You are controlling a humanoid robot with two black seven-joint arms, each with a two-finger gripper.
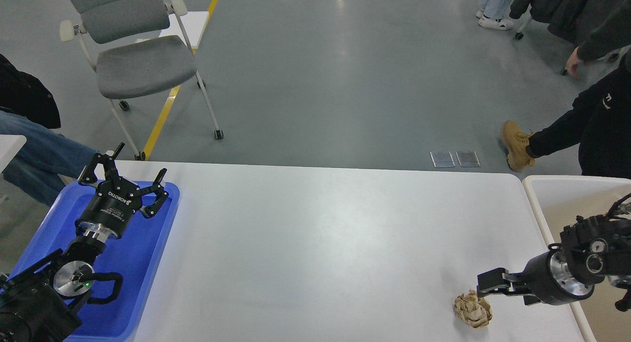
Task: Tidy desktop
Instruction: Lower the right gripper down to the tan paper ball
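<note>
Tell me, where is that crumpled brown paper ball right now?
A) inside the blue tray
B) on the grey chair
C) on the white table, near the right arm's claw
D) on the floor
C: the paper ball lies on the white table, just below the tip of the right gripper, far from the blue tray under the left gripper.

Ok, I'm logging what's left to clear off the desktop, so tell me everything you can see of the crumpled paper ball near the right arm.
The crumpled paper ball is a tan, brownish wad of paper, tightly creased with many folds, roughly round and lumpy. It rests on the white desktop near its front right corner, beside the cream-white bin. The right gripper sits at its upper edge; contact cannot be told.
</note>
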